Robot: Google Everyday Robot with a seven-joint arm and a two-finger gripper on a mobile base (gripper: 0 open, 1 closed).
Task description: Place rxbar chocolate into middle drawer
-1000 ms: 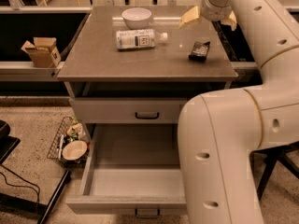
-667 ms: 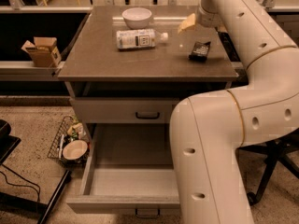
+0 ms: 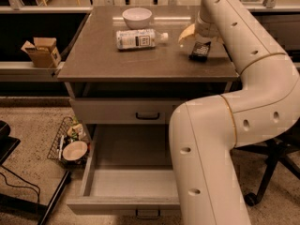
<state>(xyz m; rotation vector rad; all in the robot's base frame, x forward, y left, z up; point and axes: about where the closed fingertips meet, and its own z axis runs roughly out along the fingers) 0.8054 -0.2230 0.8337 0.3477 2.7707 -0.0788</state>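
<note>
The rxbar chocolate, a small flat black wrapped bar, lies on the right side of the brown cabinet top. My gripper is at the end of the white arm, just above the bar, close over its far end. The middle drawer is pulled wide open below, with a plain grey inside that holds nothing. My arm's big white elbow hides the drawer's right part.
A clear bottle with a white label lies on its side left of the bar. A white bowl stands behind it. The top drawer is shut. A cardboard box and a wire basket are at the left, chair legs at the right.
My gripper has come down and slightly left, from higher above the bar to just over it. The bar, bottle and drawer have not moved.
</note>
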